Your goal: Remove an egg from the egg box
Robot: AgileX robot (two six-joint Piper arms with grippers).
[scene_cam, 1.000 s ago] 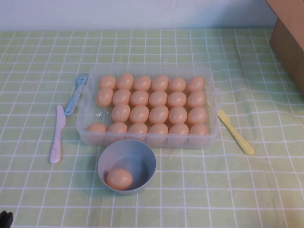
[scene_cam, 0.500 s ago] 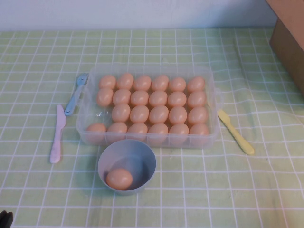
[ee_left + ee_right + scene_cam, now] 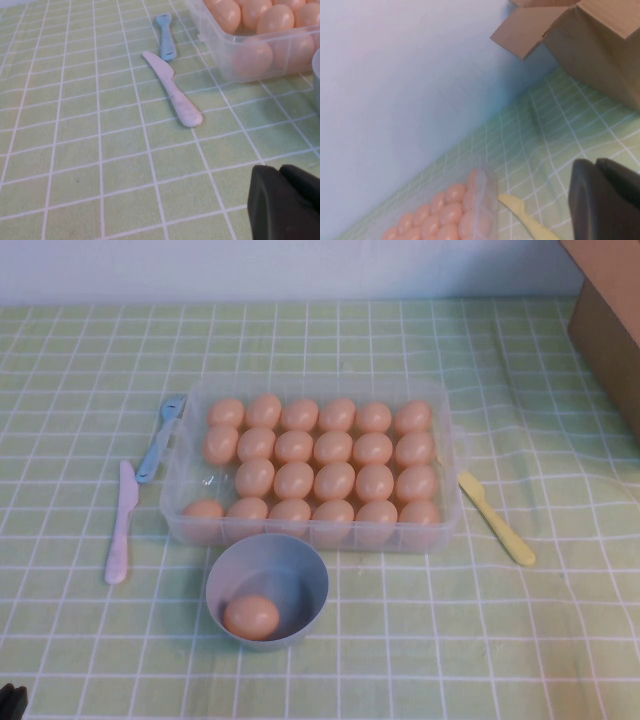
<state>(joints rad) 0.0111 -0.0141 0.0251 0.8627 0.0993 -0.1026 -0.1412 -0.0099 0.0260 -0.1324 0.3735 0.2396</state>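
Observation:
The clear plastic egg box (image 3: 178, 462) sits mid-table, filled with several orange-tan eggs (image 3: 333, 480); one cell (image 3: 212, 481) at its left side is bare. One egg (image 3: 251, 617) lies in the blue-grey bowl (image 3: 226, 564) in front of the box. My left gripper (image 3: 278, 170) is shut and empty, low over the cloth at the near left, far from the box (image 3: 220, 55); only a tip of it (image 3: 10, 702) shows in the high view. My right gripper (image 3: 595, 162) is shut and empty, raised right of the box (image 3: 482, 200), out of the high view.
A pink knife (image 3: 120, 522) and a blue fork (image 3: 158, 440) lie left of the box. A yellow knife (image 3: 496, 518) lies to its right. A cardboard box (image 3: 608, 320) stands at the far right. A green checked cloth covers the table.

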